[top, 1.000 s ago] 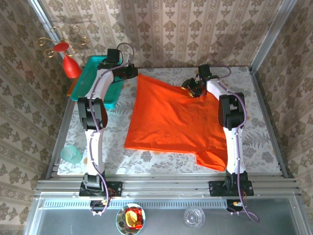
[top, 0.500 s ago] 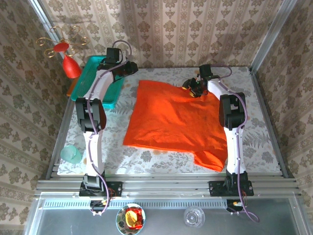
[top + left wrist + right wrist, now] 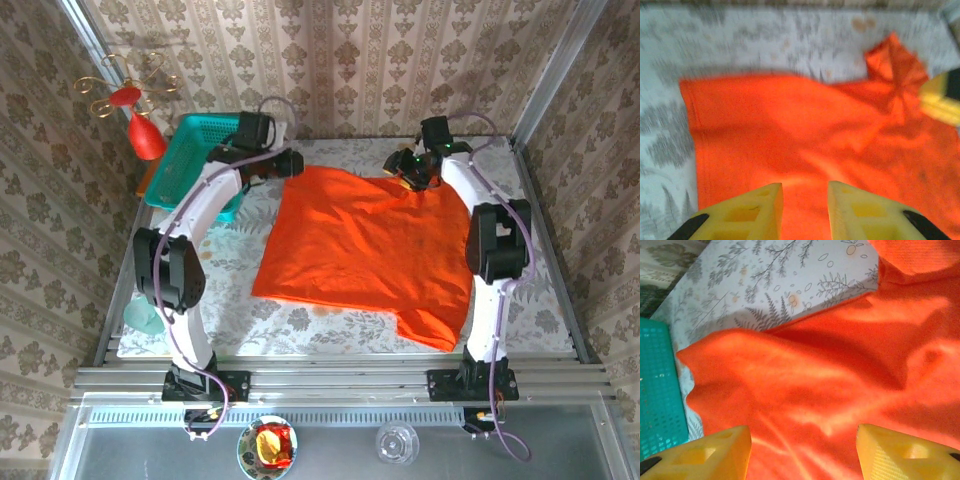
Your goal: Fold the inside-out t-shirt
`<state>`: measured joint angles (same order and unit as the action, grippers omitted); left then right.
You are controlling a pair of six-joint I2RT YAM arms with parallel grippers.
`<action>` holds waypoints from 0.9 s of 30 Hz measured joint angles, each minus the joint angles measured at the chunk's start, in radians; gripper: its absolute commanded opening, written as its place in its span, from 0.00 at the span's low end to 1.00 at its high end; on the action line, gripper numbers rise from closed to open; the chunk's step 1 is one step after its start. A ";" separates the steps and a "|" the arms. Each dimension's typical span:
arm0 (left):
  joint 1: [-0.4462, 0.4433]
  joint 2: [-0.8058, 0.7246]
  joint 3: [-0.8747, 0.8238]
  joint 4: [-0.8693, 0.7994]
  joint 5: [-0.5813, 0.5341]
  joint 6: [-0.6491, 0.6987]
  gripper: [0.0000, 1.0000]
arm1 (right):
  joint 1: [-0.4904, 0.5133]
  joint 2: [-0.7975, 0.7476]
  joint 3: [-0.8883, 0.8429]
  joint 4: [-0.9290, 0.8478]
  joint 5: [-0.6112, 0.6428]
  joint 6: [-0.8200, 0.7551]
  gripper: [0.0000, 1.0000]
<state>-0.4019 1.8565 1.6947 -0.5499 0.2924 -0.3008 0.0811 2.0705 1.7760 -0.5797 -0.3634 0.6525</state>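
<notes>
We look down on a table covered in a white cloth printed with grey leaves. On it lies the bright orange-red short-sleeved inside-out t-shirt, spread mostly flat across the middle and right of the table, one sleeve pointing to the near right corner. Its far edge runs between the two grippers.

A teal plastic mesh basket sits at the far left, just beside the shirt's far left corner but apart from it.

The left gripper hangs over that far left corner. From its wrist we see its yellow fingers standing a little apart, a narrow gap between them, with nothing caught in it; the shirt lies below them.

The right gripper is at the shirt's far right corner. Its wrist camera shows the jaws spread wide over rumpled orange cloth, not pinching it, with the basket's edge off to one side.

The left wrist view adds radiating creases in the far corner, just beside a yellow fingertip of the right gripper.

A small glossy red ornament with gold wire curls stands beyond the basket.
</notes>
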 measured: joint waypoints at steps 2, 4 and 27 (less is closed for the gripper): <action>-0.020 -0.031 -0.118 0.006 -0.006 0.003 0.25 | -0.003 -0.090 -0.073 -0.007 0.021 -0.020 0.59; -0.035 -0.051 -0.245 0.013 -0.015 0.003 0.25 | -0.006 -0.175 -0.156 -0.019 0.043 -0.039 0.60; -0.203 -0.392 -1.010 0.193 -0.054 -0.174 0.23 | -0.074 -0.512 -0.747 -0.046 0.100 -0.099 0.58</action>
<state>-0.6048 1.4643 0.6846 -0.3573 0.2386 -0.4747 0.0067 1.5581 1.0286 -0.6254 -0.2634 0.5533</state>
